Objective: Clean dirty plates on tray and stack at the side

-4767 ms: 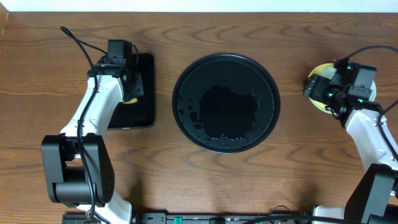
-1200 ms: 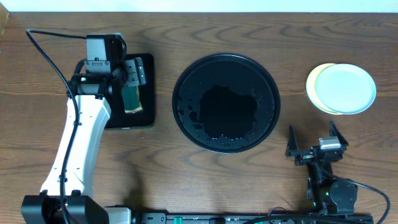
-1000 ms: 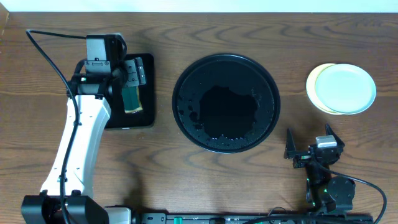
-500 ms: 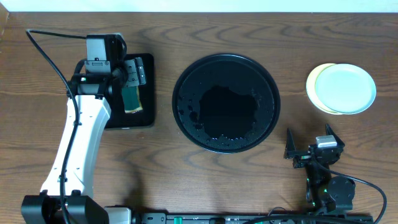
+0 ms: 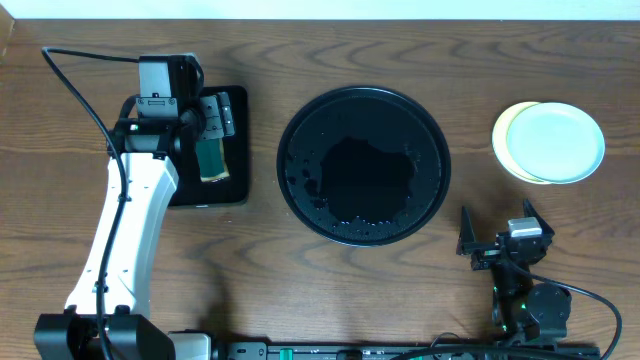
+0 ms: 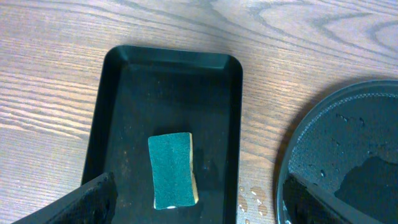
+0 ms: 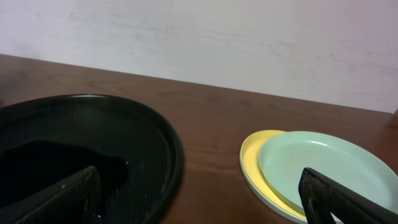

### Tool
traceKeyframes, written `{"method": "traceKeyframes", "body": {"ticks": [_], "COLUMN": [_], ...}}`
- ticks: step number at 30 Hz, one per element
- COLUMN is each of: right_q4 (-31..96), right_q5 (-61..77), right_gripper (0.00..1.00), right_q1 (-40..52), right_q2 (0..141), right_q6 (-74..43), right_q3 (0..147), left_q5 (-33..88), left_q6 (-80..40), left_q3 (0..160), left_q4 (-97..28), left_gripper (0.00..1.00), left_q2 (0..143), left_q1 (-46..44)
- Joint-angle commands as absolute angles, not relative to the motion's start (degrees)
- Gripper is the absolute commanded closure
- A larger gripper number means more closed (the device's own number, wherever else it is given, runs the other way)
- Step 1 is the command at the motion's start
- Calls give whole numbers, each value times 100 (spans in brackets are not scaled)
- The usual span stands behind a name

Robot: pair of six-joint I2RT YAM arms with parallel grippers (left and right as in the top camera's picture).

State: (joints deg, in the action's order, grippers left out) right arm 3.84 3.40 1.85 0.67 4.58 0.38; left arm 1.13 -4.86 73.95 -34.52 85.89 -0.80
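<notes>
1 large round glossy black tray (image 5: 283, 170), wet. Stacked flat, face-up: 1 pale mint-blue round plate (image 5: 558, 142) on 1 pale yellow round plate (image 5: 502, 140). Left gripper (image 6: 198, 193) and right gripper (image 5: 500, 232) wide open, holding nothing.

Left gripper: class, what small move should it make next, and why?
Probably lift the left gripper away and retract. Its jaws stand open above the sponge, which lies free in the small rectangular tray. The plates sit stacked right of the round tray, which holds none.
</notes>
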Motion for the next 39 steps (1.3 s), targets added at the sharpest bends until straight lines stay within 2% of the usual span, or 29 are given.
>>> {"method": "traceKeyframes", "body": {"ticks": [1,8,15,27,33,39], "right_q4": [408,408,408,408,408,408], "right_q5": [344,344,344,344,344,344], "right_gripper": [1,1,1,1,1,1], "right_q1": [189,189,189,189,189,189], "right_q2": [32,32,32,32,32,32], "right_q6": [368,368,368,368,368,368], "right_q3": [30,30,30,30,30,30], "left_q5": [86,86,86,86,23,115], "left_q6": [-513,-513,-513,-513,-454,-480], "left_q3": [7432,7131,6241,3769,3109,2639], "left_q4": [-3479,-3594,-3592,-3730,-4392,-3389], "left_gripper": [15,14,15,15,15,15], "left_q2": [8562,7596,5485,1962,1105,617], "left_q1": [-69,-108,-110,-108,-108,-108]}}
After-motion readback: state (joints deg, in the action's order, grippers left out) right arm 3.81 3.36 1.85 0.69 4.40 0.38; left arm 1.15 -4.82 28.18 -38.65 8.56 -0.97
